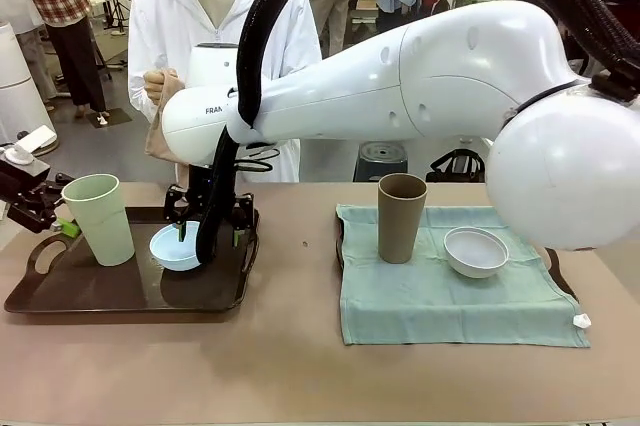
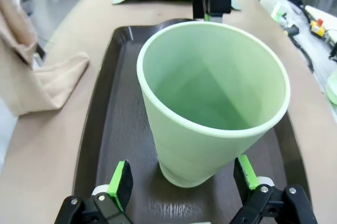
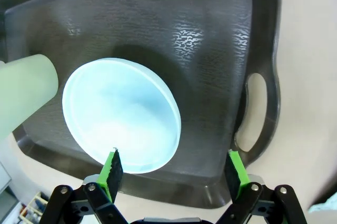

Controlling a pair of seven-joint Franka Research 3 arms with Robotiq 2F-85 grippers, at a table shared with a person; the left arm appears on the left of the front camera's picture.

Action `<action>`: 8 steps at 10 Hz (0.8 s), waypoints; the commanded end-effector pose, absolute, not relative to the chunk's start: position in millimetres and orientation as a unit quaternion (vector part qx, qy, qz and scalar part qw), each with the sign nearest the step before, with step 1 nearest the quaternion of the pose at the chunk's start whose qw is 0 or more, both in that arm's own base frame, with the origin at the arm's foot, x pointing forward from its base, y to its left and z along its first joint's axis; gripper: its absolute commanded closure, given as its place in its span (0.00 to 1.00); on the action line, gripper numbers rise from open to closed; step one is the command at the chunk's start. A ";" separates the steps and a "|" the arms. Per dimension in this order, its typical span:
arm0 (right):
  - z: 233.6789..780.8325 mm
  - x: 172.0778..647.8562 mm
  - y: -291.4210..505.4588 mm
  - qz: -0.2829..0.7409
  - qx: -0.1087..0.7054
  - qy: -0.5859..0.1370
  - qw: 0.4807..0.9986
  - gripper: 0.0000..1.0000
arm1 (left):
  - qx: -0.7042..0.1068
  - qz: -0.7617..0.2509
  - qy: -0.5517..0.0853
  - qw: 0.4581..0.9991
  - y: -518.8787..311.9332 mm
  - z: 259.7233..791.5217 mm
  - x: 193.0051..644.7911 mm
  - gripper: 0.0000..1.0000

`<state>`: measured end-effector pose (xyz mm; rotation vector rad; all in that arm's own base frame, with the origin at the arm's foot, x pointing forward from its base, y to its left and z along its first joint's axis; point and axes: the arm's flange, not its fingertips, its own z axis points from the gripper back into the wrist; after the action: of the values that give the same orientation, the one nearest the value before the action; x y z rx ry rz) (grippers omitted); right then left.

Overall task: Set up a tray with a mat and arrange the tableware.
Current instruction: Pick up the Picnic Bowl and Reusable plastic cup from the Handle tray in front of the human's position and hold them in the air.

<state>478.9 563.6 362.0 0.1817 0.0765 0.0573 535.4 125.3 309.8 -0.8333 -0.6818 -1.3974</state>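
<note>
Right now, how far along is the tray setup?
Done: brown cup and white bowl stand on the green mat. In hand: the open left end effector flanks the pale green cup; the open right end effector hangs over the light blue bowl. Left: their dark tray has no mat; a beige cloth is beside it.

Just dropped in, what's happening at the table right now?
The right gripper, open, hovers over the light blue bowl on the dark tray. The left gripper, also open, faces the pale green cup on the same tray. The brown cup and white bowl stand on a green mat over the other tray. The person holds a beige cloth.
</note>
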 end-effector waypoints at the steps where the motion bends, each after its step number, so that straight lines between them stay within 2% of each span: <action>1: 361.6 488.7 573.9 0.043 0.104 0.035 0.993 0.00 | -0.370 -0.610 -0.323 0.622 125.6 309.3 535.9 0.00; 4: 355.3 494.9 581.8 0.051 0.107 0.041 0.992 0.00 | -0.379 -0.628 -0.311 0.605 115.9 299.7 533.4 0.00; 8: 349.2 501.3 585.9 0.051 0.110 0.047 0.991 0.00 | -0.390 -0.665 -0.312 0.555 99.6 287.9 529.3 0.00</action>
<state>492.8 575.6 346.0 0.2133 0.0833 0.0806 533.7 98.1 291.0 -0.9065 -0.7306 -1.5148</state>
